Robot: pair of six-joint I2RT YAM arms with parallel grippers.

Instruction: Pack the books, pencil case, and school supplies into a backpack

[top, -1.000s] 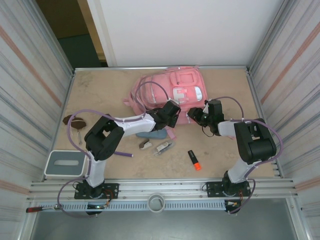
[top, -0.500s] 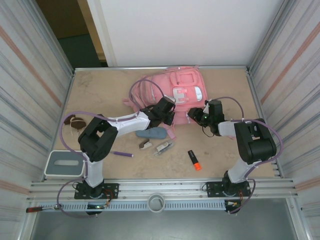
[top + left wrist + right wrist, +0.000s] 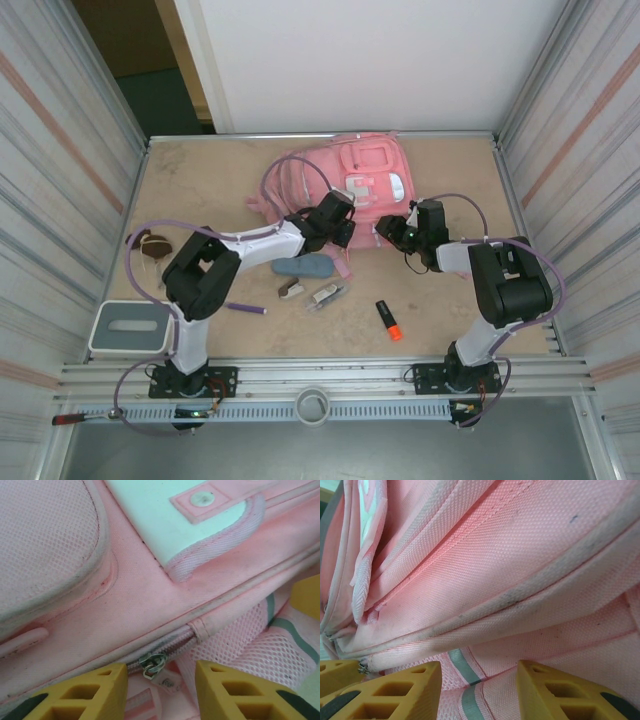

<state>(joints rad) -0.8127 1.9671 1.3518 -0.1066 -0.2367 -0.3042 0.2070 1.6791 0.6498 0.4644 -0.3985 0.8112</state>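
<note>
The pink backpack (image 3: 345, 180) lies at the back middle of the table. My left gripper (image 3: 338, 226) is at its near edge, open, with a metal zipper pull (image 3: 152, 662) loose between its yellow fingers (image 3: 95, 692). My right gripper (image 3: 392, 231) (image 3: 480, 667) is at the same edge from the right, part open around a fold of backpack fabric with a green stripe (image 3: 462, 666). The blue-grey pencil case (image 3: 305, 266) lies under the left arm. In front lie a purple pen (image 3: 245, 308), an orange-and-black highlighter (image 3: 388, 320), a stapler-like piece (image 3: 291, 290) and a clear clip (image 3: 328, 294). The books are out of view.
A brown-and-white lump with a cord (image 3: 150, 245) sits at the left. A grey box (image 3: 128, 328) stands at the near left corner. Ribbed walls close in both sides. Bare tabletop (image 3: 200, 180) lies left of the backpack.
My left gripper's jaws have opened and it has shifted slightly toward the backpack, uncovering more of the pencil case. The right arm has stayed still.
</note>
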